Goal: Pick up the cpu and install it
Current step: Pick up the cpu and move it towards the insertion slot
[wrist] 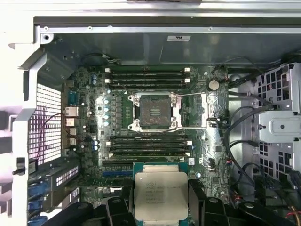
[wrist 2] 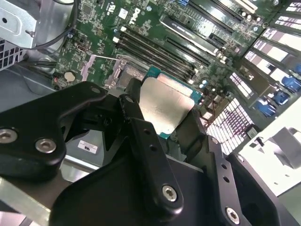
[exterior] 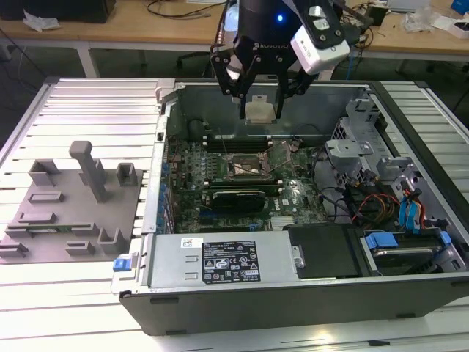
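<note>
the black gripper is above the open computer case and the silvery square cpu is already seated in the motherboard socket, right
Not seated. The black gripper is above the open computer case, but the silvery square cpu is clamped in that gripper, and the motherboard socket lies bare, as the first wrist view shows.
</note>
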